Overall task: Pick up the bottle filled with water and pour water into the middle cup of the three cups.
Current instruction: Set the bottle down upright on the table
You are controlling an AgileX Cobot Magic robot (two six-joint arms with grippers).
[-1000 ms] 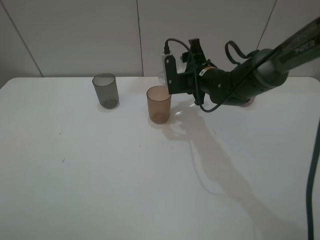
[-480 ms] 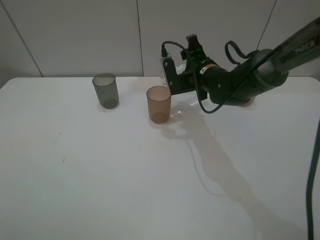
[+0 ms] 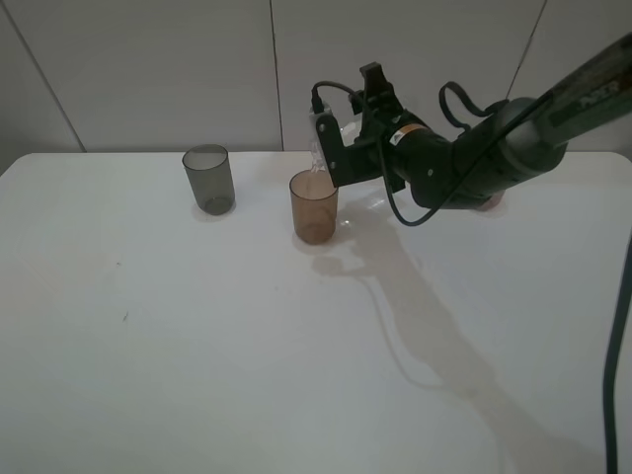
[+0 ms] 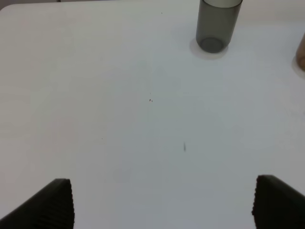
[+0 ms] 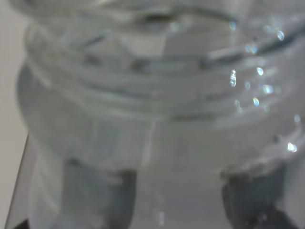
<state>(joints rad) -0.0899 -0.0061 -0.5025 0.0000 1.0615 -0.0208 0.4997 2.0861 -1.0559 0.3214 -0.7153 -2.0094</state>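
one grey cup [image 4: 218, 24] in left wrist view, bottle [image 5: 152, 95] in right.

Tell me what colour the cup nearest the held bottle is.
Translucent orange-brown. The middle cup shows best in the exterior high view.

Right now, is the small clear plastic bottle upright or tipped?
Tipped: the right gripper holds the bottle tilted, its neck angled down over the translucent orange-brown plastic tumbler.
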